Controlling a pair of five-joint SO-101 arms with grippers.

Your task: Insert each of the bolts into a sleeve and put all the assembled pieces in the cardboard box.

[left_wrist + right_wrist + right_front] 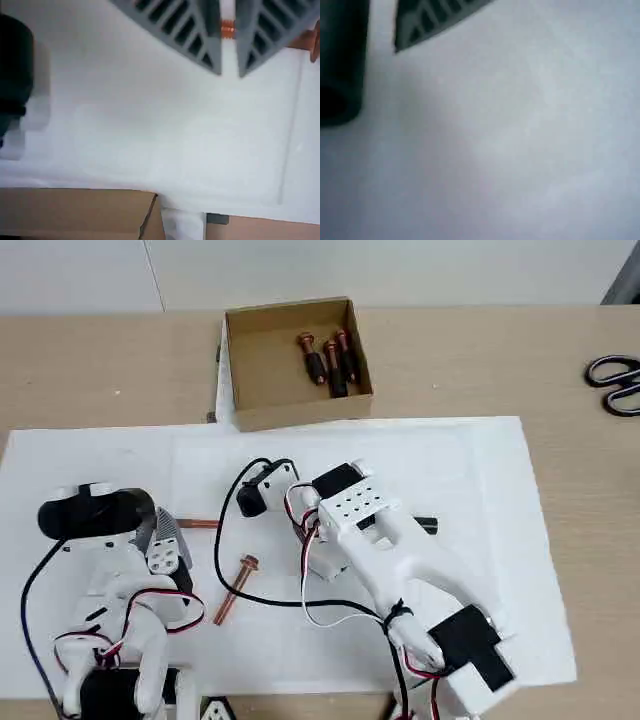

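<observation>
One bolt (197,524) lies beneath your left arm's (130,610) jaws, which are not gripping it, at the left of the tabletop, about midway between front and back. Its free end points toward the middle. A second bolt (235,590) lies loose just beside it, closer to the near edge.

A black sleeve (425,525) pokes out from under your right arm (400,550), around the middle of the tabletop. The right wrist view has a sleeve's open end beside one jaw, but you cannot tell whether those jaws are open or holding it. The cardboard box (300,412) stands at the middle of the far edge, with three assembled pieces (325,355) lying inside.

You look to be not yet at the joining step for a fourth piece, with the bolt not gripped and the sleeve not yet on it. Next you need a firm hold on the bolt and the sleeve, with the sleeve's bore lined up squarely on the bolt's free end. Then slide it on straight, because a tilted approach will likely jam on the thread. The second bolt waits its turn.
</observation>
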